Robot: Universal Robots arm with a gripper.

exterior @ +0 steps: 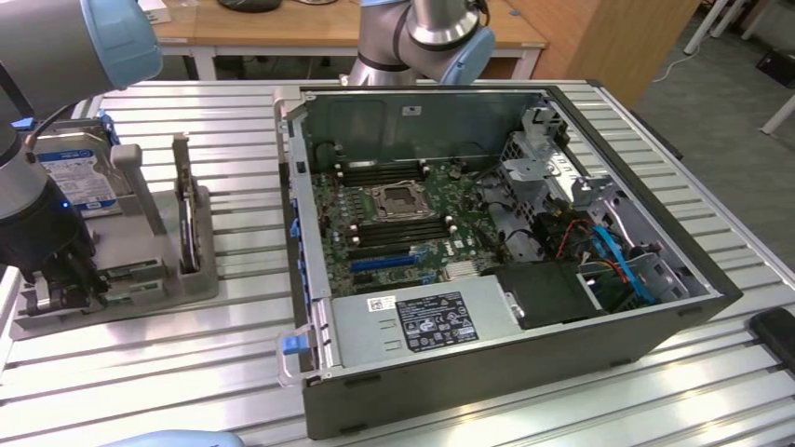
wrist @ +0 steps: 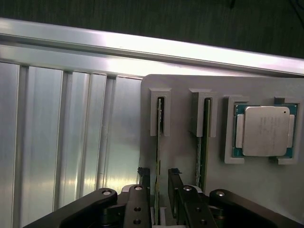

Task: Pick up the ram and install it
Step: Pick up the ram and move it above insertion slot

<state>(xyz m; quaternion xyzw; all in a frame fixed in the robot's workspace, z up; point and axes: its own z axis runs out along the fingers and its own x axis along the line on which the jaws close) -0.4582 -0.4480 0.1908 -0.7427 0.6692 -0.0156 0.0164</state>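
Gripper [wrist: 159, 197]: released. The jaws are set apart, with one finger on each side of the ram [wrist: 158, 152] and a gap left at both faces. Nothing is grasped.
Ram: stood on its long edge in a slotted post of the gray fixture [wrist: 183, 156], directly between the fingers. This edge-on stance is judged to leave both flat faces exposed for a pinch.
Second stick [wrist: 201, 152]: held the same way in the neighbouring slot, just beside the ram. The spacing is judged to leave room for one finger between the two sticks.
Processor [wrist: 266, 130]: laid flat in its own corner-bracketed pocket of the fixture, beyond the second stick and apart from the gripper.
Counter [wrist: 61, 142]: a slatted metal surface on which the fixture is carried.
Hard drive [exterior: 77, 172]: stood upright on the fixture, at the exterior view's left.
Dark card [exterior: 186, 223]: stood on edge in the fixture, between the hard drive and the computer case [exterior: 621, 349].
Computer case: laid on its side with the cover off, so that the motherboard [exterior: 397, 214] faces upward and is reachable from above.
Memory slots [exterior: 379, 172]: seen in rows beside the processor socket. No stick is seen seated in them.
Task status: the ram is judged not yet lifted. The gripper is aligned over it at the fixture, well apart from the case.
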